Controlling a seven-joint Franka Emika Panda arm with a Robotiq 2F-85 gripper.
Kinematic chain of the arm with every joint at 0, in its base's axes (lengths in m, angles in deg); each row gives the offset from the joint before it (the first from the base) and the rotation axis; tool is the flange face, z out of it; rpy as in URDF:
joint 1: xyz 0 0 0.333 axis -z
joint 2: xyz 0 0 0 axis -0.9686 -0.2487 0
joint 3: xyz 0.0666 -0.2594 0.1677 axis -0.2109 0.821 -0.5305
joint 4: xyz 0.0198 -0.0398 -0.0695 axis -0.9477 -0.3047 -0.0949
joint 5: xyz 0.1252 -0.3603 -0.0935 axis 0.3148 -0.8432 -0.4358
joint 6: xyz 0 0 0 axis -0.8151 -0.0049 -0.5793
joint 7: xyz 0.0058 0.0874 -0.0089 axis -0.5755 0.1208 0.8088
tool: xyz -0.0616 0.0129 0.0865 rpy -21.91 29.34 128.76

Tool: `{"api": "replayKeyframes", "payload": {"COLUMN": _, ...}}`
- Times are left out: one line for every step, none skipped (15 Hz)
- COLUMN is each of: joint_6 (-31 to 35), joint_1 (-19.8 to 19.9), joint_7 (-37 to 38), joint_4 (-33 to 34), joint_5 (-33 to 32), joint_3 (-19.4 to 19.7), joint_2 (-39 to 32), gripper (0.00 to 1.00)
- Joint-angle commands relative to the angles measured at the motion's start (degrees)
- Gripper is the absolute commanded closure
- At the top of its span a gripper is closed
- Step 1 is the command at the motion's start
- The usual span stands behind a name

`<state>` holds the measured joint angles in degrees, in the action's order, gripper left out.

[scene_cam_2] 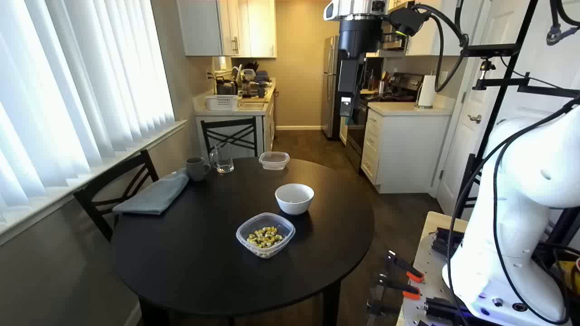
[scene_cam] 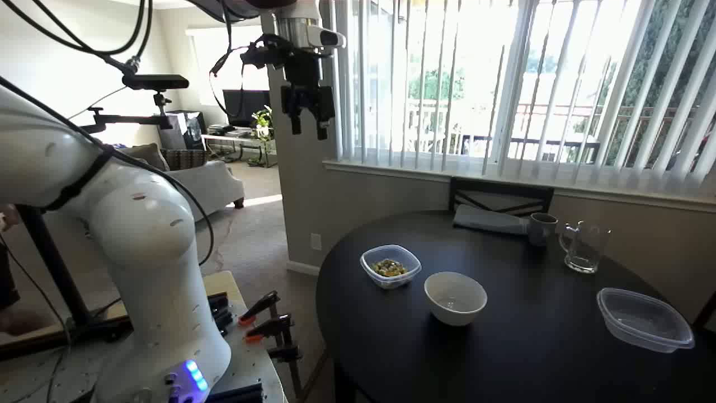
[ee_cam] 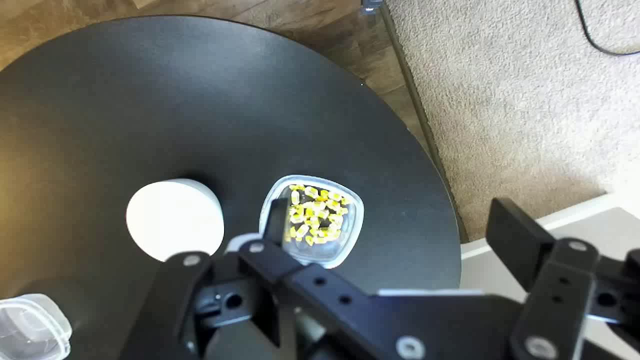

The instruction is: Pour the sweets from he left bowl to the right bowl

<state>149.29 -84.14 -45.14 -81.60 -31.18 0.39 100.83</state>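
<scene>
The left bowl, a translucent bluish tub, stands on the dark table in both exterior views [scene_cam: 391, 283] [scene_cam_2: 264, 254] and in the wrist view [ee_cam: 354, 231]. The sweets [scene_cam: 390, 268] [scene_cam_2: 266, 236] [ee_cam: 318, 215], small yellowish pieces, lie inside it. The right bowl, opaque white, stands upright close beside it in both exterior views [scene_cam: 454, 317] [scene_cam_2: 294, 207] and the wrist view [ee_cam: 207, 197]; it looks empty. My gripper [scene_cam: 310, 131] [scene_cam_2: 347, 113] [ee_cam: 392, 215] is open and empty, high in the air. In the wrist view one finger overlaps part of the left bowl's edge.
A flat clear container [scene_cam: 643, 322] stands on the round black table [scene_cam: 531, 347]. A glass mug [scene_cam: 584, 254], a grey cup [scene_cam: 541, 229] and a folded grey cloth [scene_cam: 489, 219] stand toward the window side. A chair [scene_cam_2: 122, 190] stands at the table's edge.
</scene>
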Motion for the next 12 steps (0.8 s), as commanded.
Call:
{"api": "replayKeyframes", "payload": {"joint_6": -0.2, "joint_1": 0.5, "joint_7": -0.2, "joint_4": 0.2, "joint_5": 0.2, "joint_3": -0.3, "joint_2": 0.0, "gripper": 0.00}}
{"api": "replayKeyframes", "payload": {"joint_6": -0.2, "joint_1": 0.5, "joint_7": -0.2, "joint_4": 0.2, "joint_5": 0.2, "joint_3": -0.3, "joint_2": 0.0, "gripper": 0.00}}
{"api": "replayKeyframes", "payload": {"joint_6": -0.2, "joint_1": 0.5, "joint_7": -0.2, "joint_4": 0.2, "joint_5": 0.2, "joint_3": -0.3, "joint_2": 0.0, "gripper": 0.00}}
{"api": "replayKeyframes", "payload": {"joint_6": -0.2, "joint_1": 0.5, "joint_7": -0.2, "joint_4": 0.2, "joint_5": 0.2, "joint_3": -0.3, "joint_2": 0.0, "gripper": 0.00}}
{"api": "replayKeyframes", "payload": {"joint_6": -0.2, "joint_1": 0.5, "joint_7": -0.2, "joint_4": 0.2, "joint_5": 0.2, "joint_3": -0.3, "joint_2": 0.0, "gripper": 0.00}}
{"api": "replayKeyframes", "payload": {"joint_6": -0.2, "joint_1": 0.5, "joint_7": -0.2, "joint_4": 0.2, "joint_5": 0.2, "joint_3": -0.3, "joint_2": 0.0, "gripper": 0.00}}
{"api": "replayKeyframes", "payload": {"joint_6": 0.5, "joint_1": 0.9, "joint_7": -0.1, "joint_4": 1.5, "joint_5": -0.4, "joint_3": -0.5, "joint_2": -2.5, "gripper": 0.00}}
{"api": "replayKeyframes", "payload": {"joint_6": 4.5, "joint_1": 2.1, "joint_7": 1.3, "joint_4": 3.8, "joint_5": -1.1, "joint_3": -1.1, "joint_2": -7.7, "gripper": 0.00}}
{"api": "replayKeyframes", "payload": {"joint_6": 7.0, "joint_1": 2.0, "joint_7": 1.3, "joint_4": 4.7, "joint_5": -0.8, "joint_3": -1.1, "joint_2": -10.3, "gripper": 0.00}}
{"api": "replayKeyframes", "payload": {"joint_6": 11.5, "joint_1": 2.2, "joint_7": 3.2, "joint_4": 5.9, "joint_5": -0.6, "joint_3": -1.6, "joint_2": -13.9, "gripper": 0.00}}
{"api": "replayKeyframes", "payload": {"joint_6": 13.9, "joint_1": 3.3, "joint_7": 4.5, "joint_4": 7.0, "joint_5": -1.2, "joint_3": -2.6, "joint_2": -16.6, "gripper": 0.00}}
{"api": "replayKeyframes", "payload": {"joint_6": 16.5, "joint_1": 3.8, "joint_7": 6.1, "joint_4": 8.5, "joint_5": -1.7, "joint_3": -2.8, "joint_2": -19.9, "gripper": 0.00}}
